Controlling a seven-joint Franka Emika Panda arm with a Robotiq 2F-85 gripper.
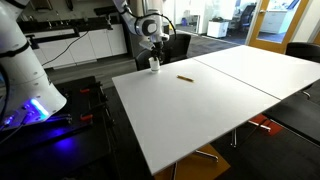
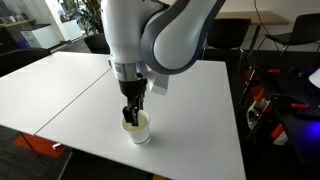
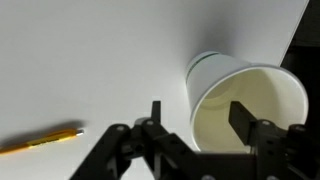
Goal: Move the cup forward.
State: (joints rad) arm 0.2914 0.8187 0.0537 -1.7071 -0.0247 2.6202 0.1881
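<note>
The small white cup stands upright near a corner of the white table; it also shows in an exterior view and in the wrist view. My gripper hangs straight above it, fingers down at the rim. In the wrist view the gripper is open and straddles the cup's wall: one finger is inside the cup, the other outside. Neither finger visibly presses the wall.
A thin yellow stick lies on the table a short way from the cup, also in the wrist view. The table edge is close to the cup. Chairs and equipment stand around the table.
</note>
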